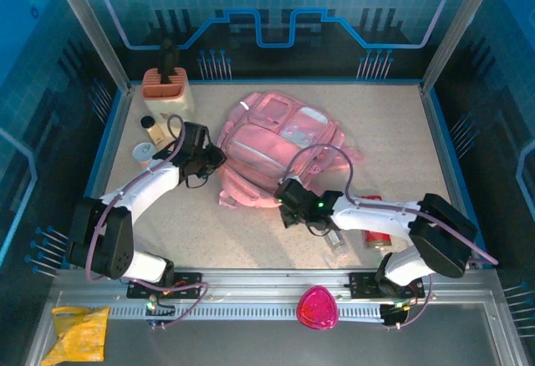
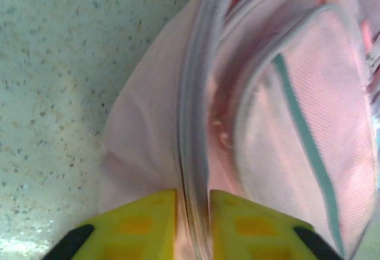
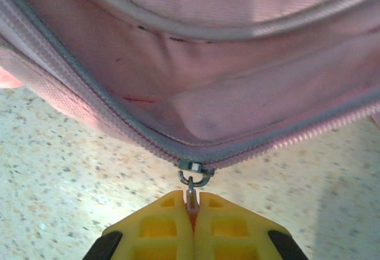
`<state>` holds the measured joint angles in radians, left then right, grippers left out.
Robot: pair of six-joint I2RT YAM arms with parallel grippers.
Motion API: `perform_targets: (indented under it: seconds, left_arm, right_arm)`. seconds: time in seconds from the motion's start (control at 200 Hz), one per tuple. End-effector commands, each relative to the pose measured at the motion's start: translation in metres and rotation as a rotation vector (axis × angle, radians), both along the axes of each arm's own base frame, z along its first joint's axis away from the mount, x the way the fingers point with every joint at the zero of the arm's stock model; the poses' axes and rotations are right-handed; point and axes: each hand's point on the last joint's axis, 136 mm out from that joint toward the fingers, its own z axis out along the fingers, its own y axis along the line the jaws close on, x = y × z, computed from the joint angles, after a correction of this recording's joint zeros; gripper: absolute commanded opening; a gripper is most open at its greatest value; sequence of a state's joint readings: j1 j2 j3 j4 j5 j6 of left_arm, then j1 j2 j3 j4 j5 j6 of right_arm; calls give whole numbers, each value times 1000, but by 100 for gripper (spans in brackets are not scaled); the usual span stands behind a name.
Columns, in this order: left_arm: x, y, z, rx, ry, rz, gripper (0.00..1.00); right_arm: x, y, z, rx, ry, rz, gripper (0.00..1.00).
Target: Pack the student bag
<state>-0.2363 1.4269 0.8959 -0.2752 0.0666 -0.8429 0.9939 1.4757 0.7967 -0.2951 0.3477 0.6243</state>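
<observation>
The student bag [image 1: 280, 140] lies flat in the middle of the table [image 1: 393, 132], slumped and soft, with pink strap cloth spread at its near-left end. It is pink woven fabric with glossy see-through front pockets, and pale zip lines curve round its rounded outline. The table is pale, matt and speckled, edged in blue. Bare room runs wide from the bag to the right rim, along a strip behind it, and across the near-left toward the rail.

In the right wrist view the bag's edge [image 3: 208, 94] sags onto the table. A grey-toothed zip curves along it to a small metal slider [image 3: 195, 171]. The right hand [image 3: 193, 203] is pinched tight on the zip pull [image 3: 191, 197], its yellow fingers meeting on the pink tab. From above, this hand [image 1: 291, 203] sits at the bag's near side.

The left hand [image 2: 193, 212] stands narrow at the bag's left side, its yellow fingers [image 2: 139, 224] on either side of a pale raised seam. I cannot tell whether they press it.

Further out, a cream tub with a terracotta top [image 1: 167, 88] stands in the far-left corner, with a dark-capped bottle [image 1: 153, 132] just in front of it. A red can [image 1: 378, 226] lies near the right arm. A magenta rounded object [image 1: 318, 307] rests on the front rail, and a yellow packet [image 1: 79, 332] lies at the near-left corner.
</observation>
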Motion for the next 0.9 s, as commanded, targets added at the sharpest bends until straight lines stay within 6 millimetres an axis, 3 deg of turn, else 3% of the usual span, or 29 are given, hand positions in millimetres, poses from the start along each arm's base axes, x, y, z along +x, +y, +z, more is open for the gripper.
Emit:
perform_targets:
  seconds: [0.0, 0.155, 0.28, 0.395, 0.53, 0.695, 0.765, 0.895]
  left_arm:
    - [1, -7, 32, -58, -98, -51, 39]
    - [-41, -5, 20, -166, -51, 40, 51]
    - [-77, -28, 1, -277, 32, 102, 61]
    - [-97, -55, -7, -335, 42, 122, 67]
    - [-104, -87, -10, -380, 60, 122, 71]
    - [-97, -121, -12, -375, 76, 88, 77]
    - [-96, -133, -22, -358, 119, 65, 80]
    - [-92, -141, -42, -368, 153, 89, 71]
  right_arm:
    - [-5, 20, 7, 41, -1, 10, 0]
    - [-5, 29, 9, 106, 4, 6, 0]
    - [-6, 31, 9, 113, 9, 12, 0]
    - [-7, 33, 9, 126, 12, 22, 0]
    - [-8, 33, 8, 125, 18, 19, 0]
    - [-7, 32, 11, 131, 3, 23, 0]
    - [-7, 31, 13, 120, 0, 26, 0]
    - [-7, 28, 14, 111, -4, 26, 0]
